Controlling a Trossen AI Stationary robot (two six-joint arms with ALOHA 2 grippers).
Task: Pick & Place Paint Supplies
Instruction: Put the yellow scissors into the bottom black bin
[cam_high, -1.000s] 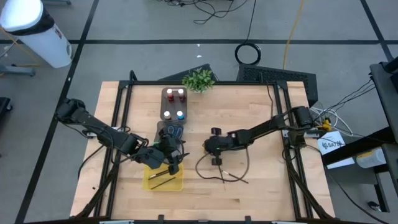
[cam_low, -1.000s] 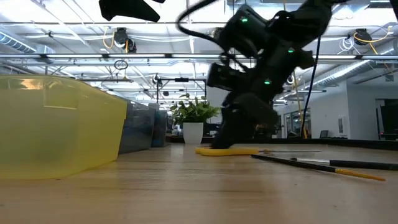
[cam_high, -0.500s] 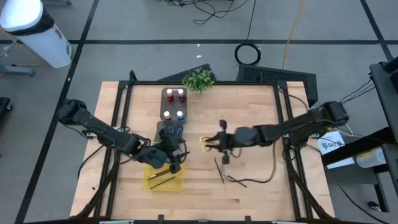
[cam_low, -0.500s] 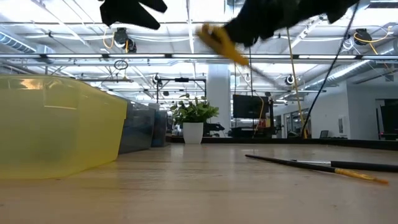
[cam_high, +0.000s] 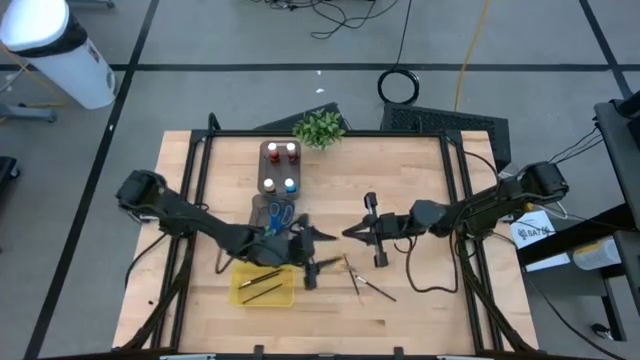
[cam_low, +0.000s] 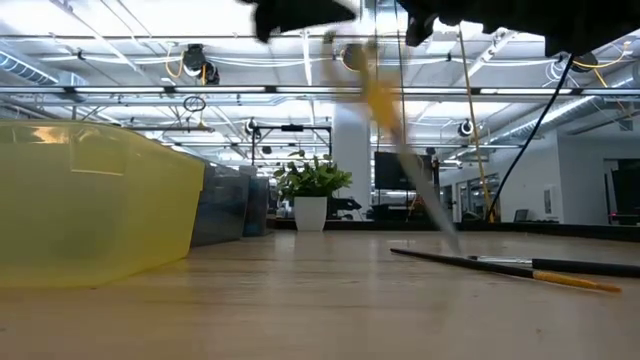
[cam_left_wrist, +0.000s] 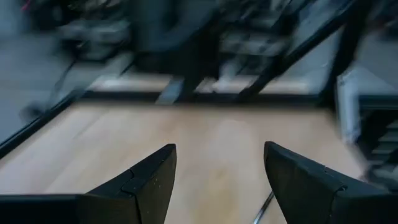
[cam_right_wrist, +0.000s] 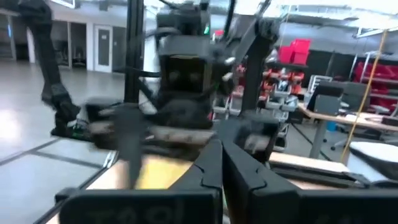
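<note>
Yellow tray (cam_high: 262, 285): two brushes inside. Left gripper (cam_high: 322, 236): just right of tray, fingers spread, empty. Brushes (cam_high: 362, 280): on table, centre. Right gripper (cam_high: 352, 232): above them, fingers pressed together. Bottles (cam_high: 281, 167): in organiser (cam_high: 272, 183), rear.

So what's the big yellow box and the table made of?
The yellow box looks like plastic: in the low view light glows through its smooth, slightly cloudy wall. The table looks like pale wood, probably with a dull coat: the high view shows long plank lines and hardly any shine.
</note>
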